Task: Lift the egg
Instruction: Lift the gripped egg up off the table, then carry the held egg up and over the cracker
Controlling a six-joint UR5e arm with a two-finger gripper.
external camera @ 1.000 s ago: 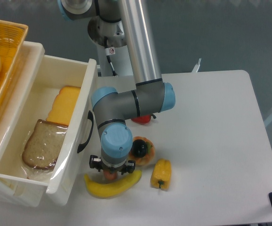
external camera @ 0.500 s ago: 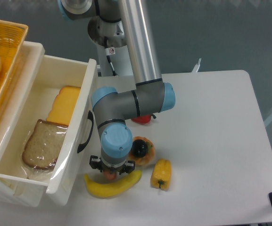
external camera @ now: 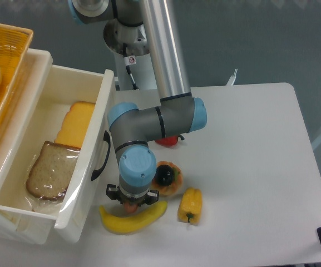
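The egg [external camera: 130, 207] shows only as a small brownish-pink sliver under the arm's wrist, just above the banana [external camera: 132, 218] at the table's front. My gripper [external camera: 131, 204] points straight down over it, its fingers on either side of the egg, and most of both is hidden by the wrist. The fingers look closed in on the egg, which sits low at table level.
A round tart with a dark centre [external camera: 167, 178] touches the wrist's right side. A yellow pepper [external camera: 190, 205] lies right of the banana, a red thing [external camera: 167, 141] behind the arm. An open white drawer [external camera: 102, 133] with bread and cheese stands left, a yellow basket [external camera: 4, 50] beyond.
Almost nothing has moved; the black finger parts under the wrist have drawn slightly closer together around the egg.
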